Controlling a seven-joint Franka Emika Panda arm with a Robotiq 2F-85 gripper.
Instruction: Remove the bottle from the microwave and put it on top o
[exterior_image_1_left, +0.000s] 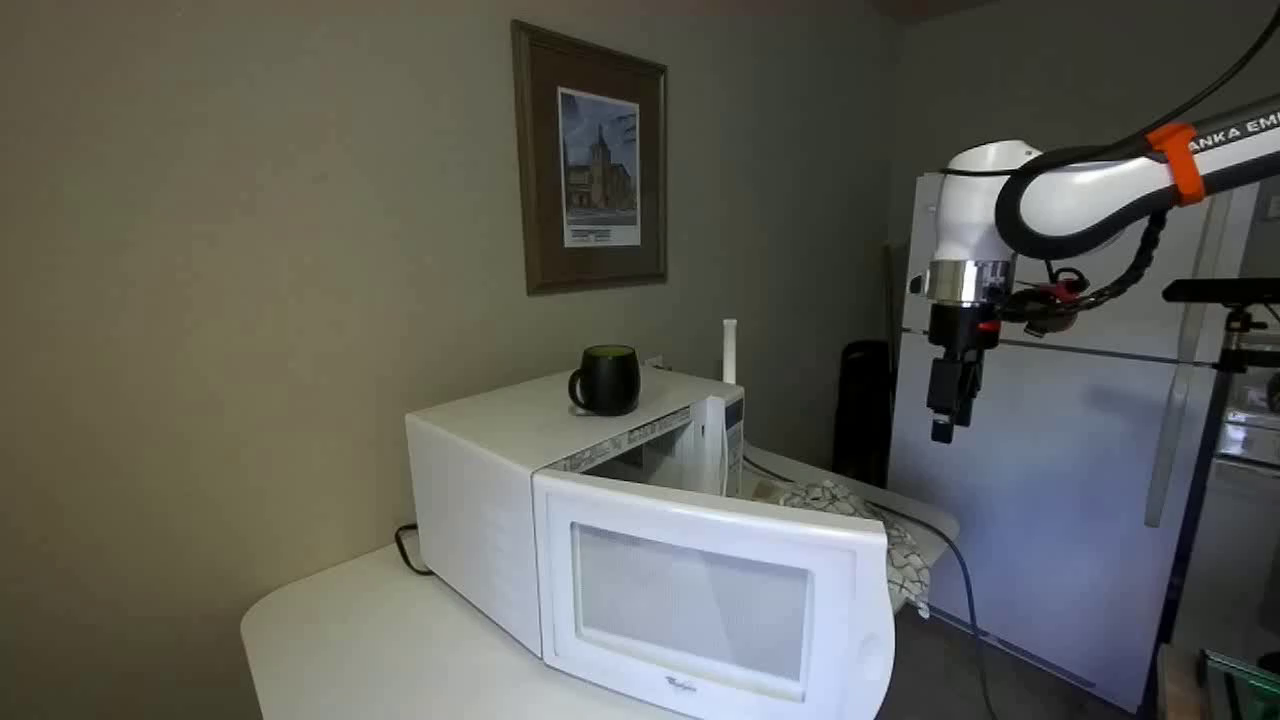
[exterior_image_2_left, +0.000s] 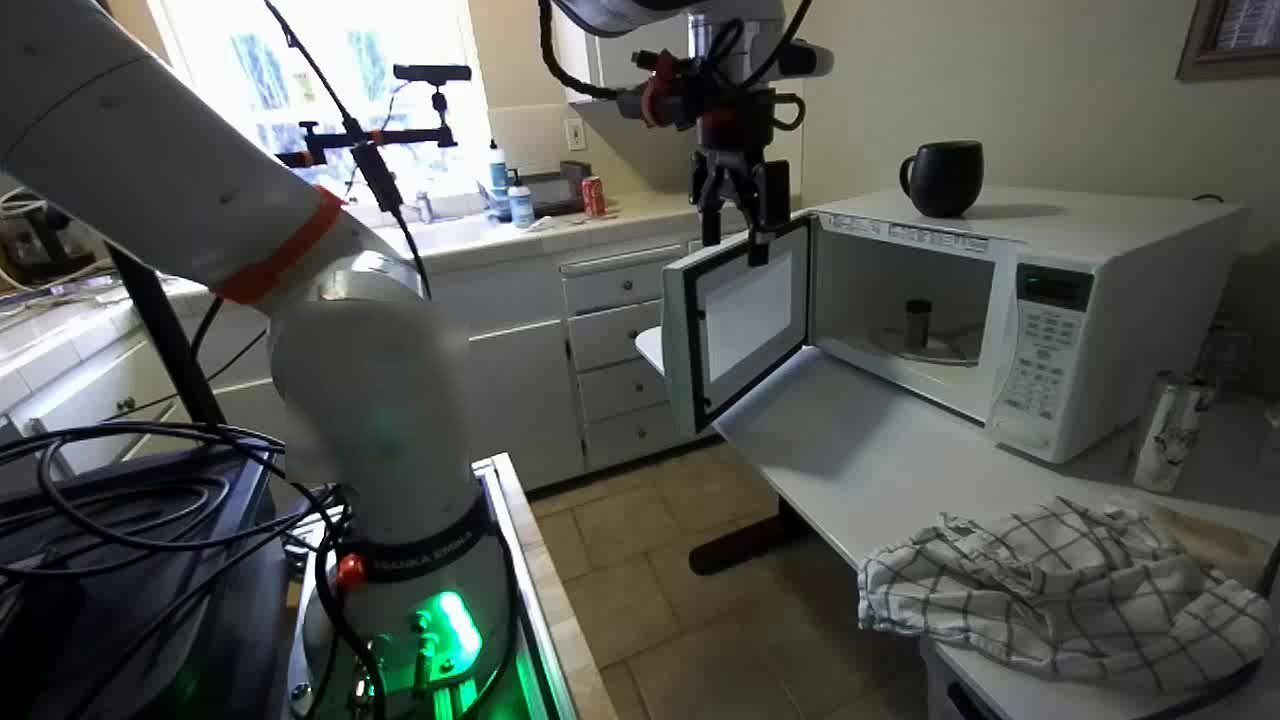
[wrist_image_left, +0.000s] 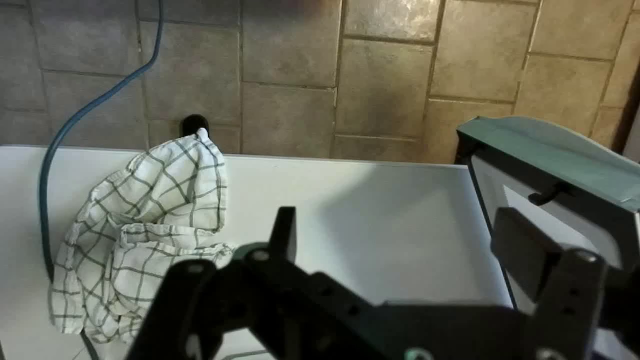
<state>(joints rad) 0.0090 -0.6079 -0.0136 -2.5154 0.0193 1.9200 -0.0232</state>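
The white microwave (exterior_image_1_left: 480, 430) stands on the white table with its door (exterior_image_1_left: 700, 600) swung open; it also shows in an exterior view (exterior_image_2_left: 1150, 270). The small slim greyish bottle (exterior_image_2_left: 917, 325), dark at its top, stands upright on the turntable inside. It is hidden in the other views. My gripper (exterior_image_2_left: 735, 245) is open and empty, pointing down, high in front of the microwave on the inner side of the open door. It also shows in an exterior view (exterior_image_1_left: 953, 425). In the wrist view, the spread fingers (wrist_image_left: 400, 240) have only table below them, with the door at the right.
A black cup (exterior_image_1_left: 608, 380) sits on top of the microwave. A checked cloth (exterior_image_2_left: 1060, 590) lies at the table's edge, also in the wrist view (wrist_image_left: 150, 240). A silver can (exterior_image_2_left: 1172, 430) stands beside the microwave. A white upright stick (exterior_image_1_left: 729, 350) and a fridge (exterior_image_1_left: 1030, 480) stand behind.
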